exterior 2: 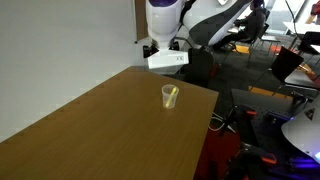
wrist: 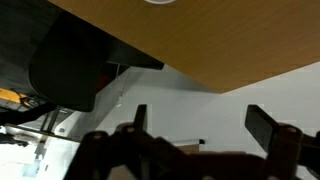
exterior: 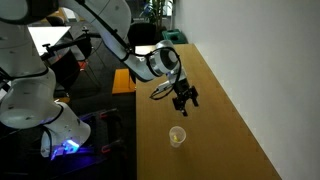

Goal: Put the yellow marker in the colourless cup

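Observation:
The colourless cup (exterior: 178,136) stands upright on the brown wooden table (exterior: 225,120). It also shows in an exterior view (exterior 2: 170,97), and its rim just shows at the top edge of the wrist view (wrist: 160,2). The yellow marker (exterior 2: 173,93) leans inside the cup. My gripper (exterior: 184,101) hangs in the air above the table, a little beyond the cup and apart from it. In the wrist view the gripper (wrist: 200,125) has its two fingers spread wide with nothing between them.
A white wall (exterior 2: 60,40) runs along one long side of the table. Off the open table edge are a black office chair (wrist: 65,70), the robot base with a blue light (exterior: 68,146), and cables and equipment on the floor (exterior 2: 270,130).

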`<move>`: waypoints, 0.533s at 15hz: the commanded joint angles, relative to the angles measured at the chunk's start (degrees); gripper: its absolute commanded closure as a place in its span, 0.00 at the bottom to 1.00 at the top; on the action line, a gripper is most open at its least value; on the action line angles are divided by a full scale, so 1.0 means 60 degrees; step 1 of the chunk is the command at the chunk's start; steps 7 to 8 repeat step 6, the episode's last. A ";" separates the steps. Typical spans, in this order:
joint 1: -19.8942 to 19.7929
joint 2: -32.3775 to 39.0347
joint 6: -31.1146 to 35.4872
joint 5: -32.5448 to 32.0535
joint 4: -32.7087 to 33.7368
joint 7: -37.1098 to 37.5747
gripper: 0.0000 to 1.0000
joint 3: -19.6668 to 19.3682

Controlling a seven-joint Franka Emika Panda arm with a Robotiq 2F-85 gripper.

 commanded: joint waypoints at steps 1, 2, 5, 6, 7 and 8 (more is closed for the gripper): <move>-0.0473 -0.0786 0.1588 0.0007 -0.0717 -0.1632 0.00 0.0103; -0.0251 -0.0283 0.0884 0.0019 -0.0238 -0.0883 0.00 0.0069; -0.0290 -0.0306 0.0991 0.0034 -0.0275 -0.0994 0.00 0.0058; -0.0285 -0.0276 0.0991 0.0034 -0.0272 -0.0991 0.00 0.0060; -0.0285 -0.0276 0.0991 0.0034 -0.0272 -0.0991 0.00 0.0060; -0.0285 -0.0276 0.0991 0.0034 -0.0272 -0.0991 0.00 0.0060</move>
